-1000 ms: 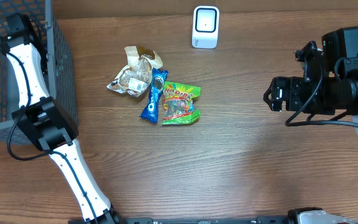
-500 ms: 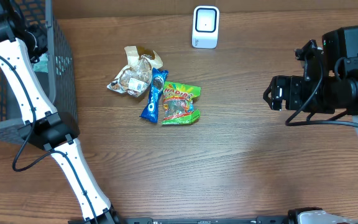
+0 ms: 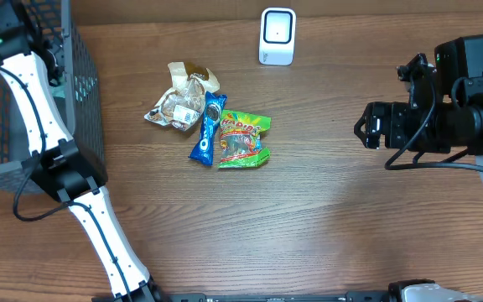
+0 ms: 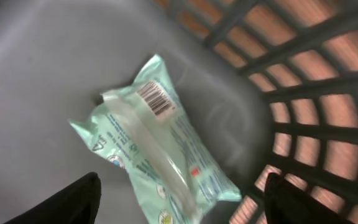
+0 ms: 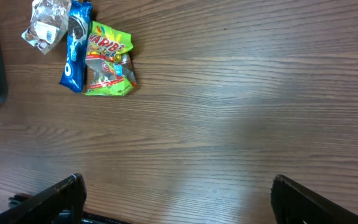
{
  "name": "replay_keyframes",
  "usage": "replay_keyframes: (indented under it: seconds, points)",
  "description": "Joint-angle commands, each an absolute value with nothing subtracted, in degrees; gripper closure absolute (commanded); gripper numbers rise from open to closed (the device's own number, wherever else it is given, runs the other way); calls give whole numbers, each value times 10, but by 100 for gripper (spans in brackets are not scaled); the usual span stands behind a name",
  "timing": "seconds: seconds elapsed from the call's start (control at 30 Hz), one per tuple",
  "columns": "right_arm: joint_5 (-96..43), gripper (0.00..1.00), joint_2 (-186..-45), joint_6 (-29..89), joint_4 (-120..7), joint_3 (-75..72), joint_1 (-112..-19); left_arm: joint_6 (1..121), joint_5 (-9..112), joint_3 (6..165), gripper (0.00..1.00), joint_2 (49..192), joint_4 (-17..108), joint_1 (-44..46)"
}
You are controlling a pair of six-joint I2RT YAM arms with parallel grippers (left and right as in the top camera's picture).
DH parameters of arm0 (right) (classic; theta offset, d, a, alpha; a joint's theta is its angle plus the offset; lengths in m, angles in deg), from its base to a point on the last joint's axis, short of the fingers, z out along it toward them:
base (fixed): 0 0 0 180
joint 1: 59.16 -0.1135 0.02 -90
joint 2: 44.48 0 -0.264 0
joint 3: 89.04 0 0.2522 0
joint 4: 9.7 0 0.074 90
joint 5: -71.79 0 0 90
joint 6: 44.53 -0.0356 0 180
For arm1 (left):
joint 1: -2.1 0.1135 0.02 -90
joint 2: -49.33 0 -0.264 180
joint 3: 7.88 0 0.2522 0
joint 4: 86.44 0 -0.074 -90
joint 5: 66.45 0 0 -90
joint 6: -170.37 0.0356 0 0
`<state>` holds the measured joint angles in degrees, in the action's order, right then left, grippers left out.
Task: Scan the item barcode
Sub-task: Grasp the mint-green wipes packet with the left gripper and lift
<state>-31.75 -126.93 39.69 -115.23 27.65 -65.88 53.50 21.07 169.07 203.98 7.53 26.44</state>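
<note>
The left claw (image 4: 182, 180) hangs inside the basket (image 4: 36, 74), fingers spread wide, gripping nothing. The mint packet (image 4: 154, 143) lies just below and ahead of it, barcode (image 4: 155, 98) up. The right claw (image 5: 178, 180), likewise spread and bare, hovers above the table (image 5: 241, 112), with the snacks (image 5: 98, 56) well ahead to its left.

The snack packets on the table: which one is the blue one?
The narrow Oreo packet, lying between the crumpled clear cookie bag and the green Haribo bag; it alone is blue.
</note>
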Motion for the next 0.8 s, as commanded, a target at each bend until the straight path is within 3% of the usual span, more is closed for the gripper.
replay_keyframes:
  seconds: [0.0, 0.3, 0.43, 0.5, 0.77]
  points:
    - [-325, 5, -1268, 398, -1151, 275, -655, 487, 197, 1646, 24, 2046, 95, 261]
    - [-325, 4, -1268, 398, -1152, 275, -655, 439, 173, 1539, 16, 2046, 149, 262]
    - [-325, 5, -1268, 398, -1152, 275, -655, 439, 172, 1507, 20, 2046, 162, 261]
    - [-325, 5, -1268, 398, -1153, 275, -655, 439, 172, 1502, 29, 2046, 161, 261]
    - [-325, 5, -1268, 398, -1154, 275, -655, 442, 173, 1504, 90, 2046, 152, 262]
